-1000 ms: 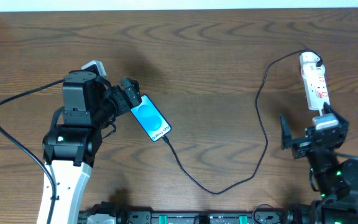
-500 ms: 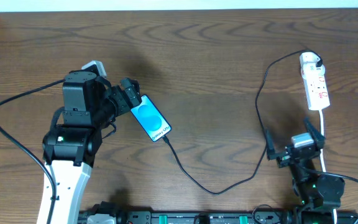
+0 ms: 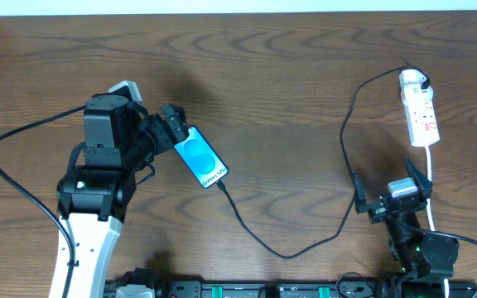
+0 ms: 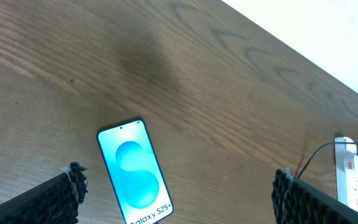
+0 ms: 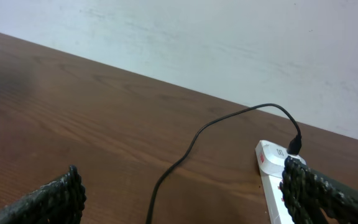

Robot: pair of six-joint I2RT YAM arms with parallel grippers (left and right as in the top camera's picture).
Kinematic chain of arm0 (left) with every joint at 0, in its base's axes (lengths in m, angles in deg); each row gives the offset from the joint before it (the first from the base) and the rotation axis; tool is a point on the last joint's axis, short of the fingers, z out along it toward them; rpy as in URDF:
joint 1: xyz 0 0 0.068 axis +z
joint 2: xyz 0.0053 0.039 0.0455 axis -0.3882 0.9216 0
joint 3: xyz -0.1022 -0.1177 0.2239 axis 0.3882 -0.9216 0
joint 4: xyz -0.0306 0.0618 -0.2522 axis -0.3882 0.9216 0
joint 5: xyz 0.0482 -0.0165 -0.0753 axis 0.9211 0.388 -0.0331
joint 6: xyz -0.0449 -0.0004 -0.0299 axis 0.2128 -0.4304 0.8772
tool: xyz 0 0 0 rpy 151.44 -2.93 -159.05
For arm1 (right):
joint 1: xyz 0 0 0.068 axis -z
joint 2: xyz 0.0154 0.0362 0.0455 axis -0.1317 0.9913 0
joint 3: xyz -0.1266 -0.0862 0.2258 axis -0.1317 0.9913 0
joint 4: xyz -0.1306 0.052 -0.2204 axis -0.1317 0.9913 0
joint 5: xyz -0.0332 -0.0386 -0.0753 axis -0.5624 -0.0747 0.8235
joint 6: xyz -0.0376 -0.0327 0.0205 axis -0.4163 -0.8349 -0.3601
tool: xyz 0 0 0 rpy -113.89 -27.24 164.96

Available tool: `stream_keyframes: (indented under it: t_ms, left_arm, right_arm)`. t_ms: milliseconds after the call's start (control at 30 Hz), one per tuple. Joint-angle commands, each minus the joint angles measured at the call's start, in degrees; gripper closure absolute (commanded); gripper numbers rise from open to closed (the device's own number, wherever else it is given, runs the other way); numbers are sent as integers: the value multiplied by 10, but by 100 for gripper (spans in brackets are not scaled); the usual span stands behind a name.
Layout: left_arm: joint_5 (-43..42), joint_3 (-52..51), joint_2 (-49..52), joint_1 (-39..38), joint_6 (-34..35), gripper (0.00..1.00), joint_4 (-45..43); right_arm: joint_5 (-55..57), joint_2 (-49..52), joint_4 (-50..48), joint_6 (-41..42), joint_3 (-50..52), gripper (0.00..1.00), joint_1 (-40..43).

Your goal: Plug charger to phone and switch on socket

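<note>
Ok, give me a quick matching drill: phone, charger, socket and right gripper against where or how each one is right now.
Things:
1. phone
2. charger
3. socket
4. right gripper

Places and states:
A. white with red markings, far right
B. open, holding nothing
C. face up, blue screen lit, left of centre
D. black, looping between two of the others

Pairs: 1-C, 2-D, 3-A, 4-B
</note>
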State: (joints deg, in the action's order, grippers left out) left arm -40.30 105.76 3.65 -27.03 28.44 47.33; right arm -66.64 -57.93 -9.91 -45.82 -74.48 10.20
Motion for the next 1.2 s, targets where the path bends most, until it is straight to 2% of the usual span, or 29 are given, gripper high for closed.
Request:
stream_keyframes:
  t_ms: [0,833,1067,1167]
  left_arm:
    - [4,12,-3,1,-7,4,0]
    - [4,10,-7,1,-8,3,0]
    - [70,-18,-89,1,-8,3,-3]
    - [104,-60,-140,1,-14,3,-34]
  right_arm:
    - [5,-5,3,5,1,1,-5]
    - [5,-5,3,5,1,1,-5]
    - [5,-5,3,5,1,1,-5]
    - [5,-5,3,5,1,1,-5]
